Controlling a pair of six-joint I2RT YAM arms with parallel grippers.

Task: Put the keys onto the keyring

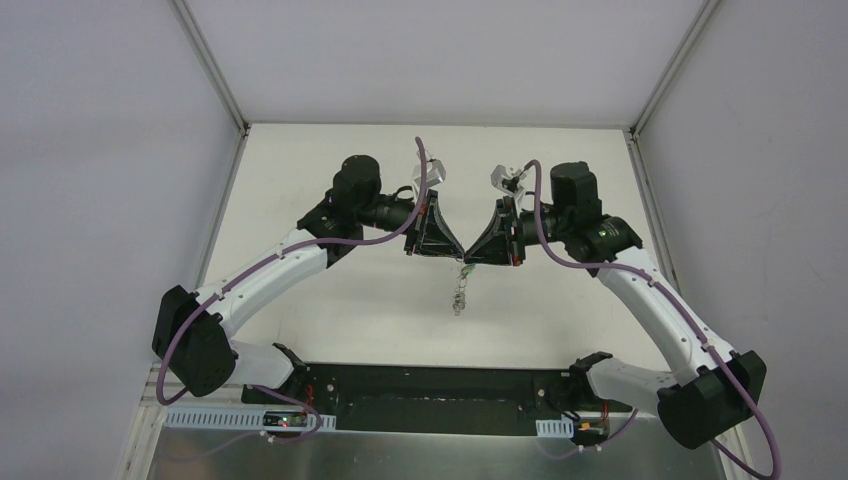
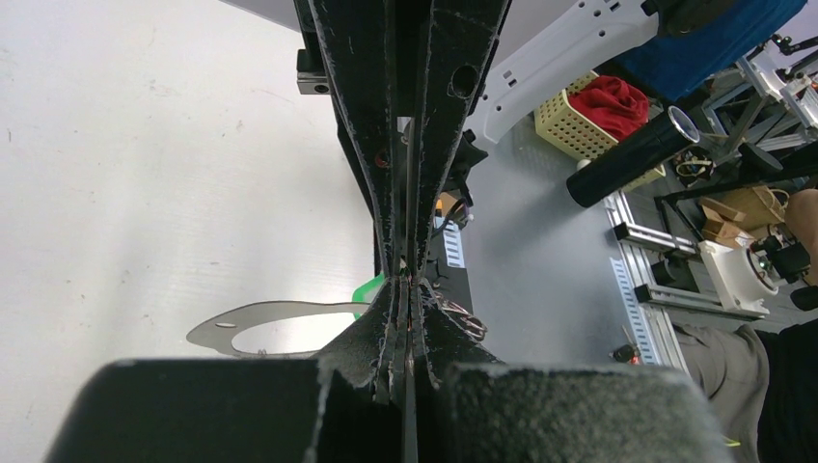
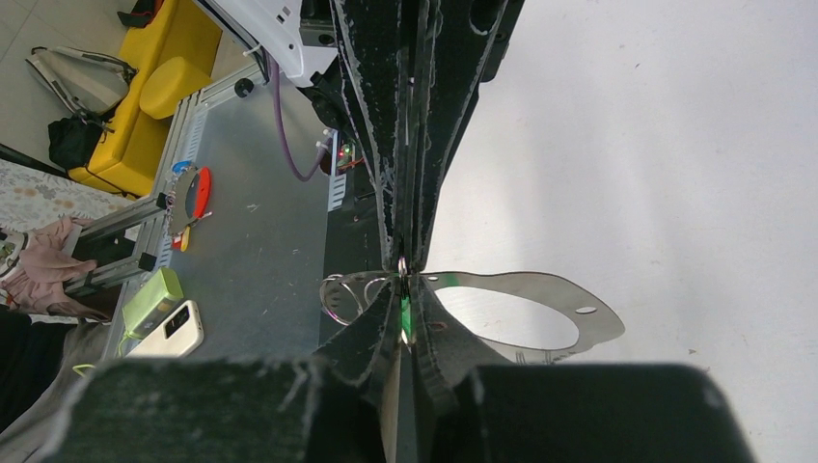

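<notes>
The black, rough-faced fingers of the left gripper [image 2: 406, 294] and the right gripper [image 3: 402, 287] are seen tip to tip above the white matte table [image 1: 330, 300], both pairs of jaws pressed together. The small silver key with a bright green plastic head [image 2: 368, 288] is pinched by the right gripper. Green is seen inside its slit only from the right wrist. What the left gripper grips cannot be told. The thin silver wire keyring [image 3: 326, 297] is looped beside the tips, on the arm-base side. A flat silver ring-shaped plate [image 3: 600, 326] with a small hole in its lug is shown by the wrist views alone. From above, only dangling silver bits [image 1: 459, 295] and a bit of green at the tips are seen.
</notes>
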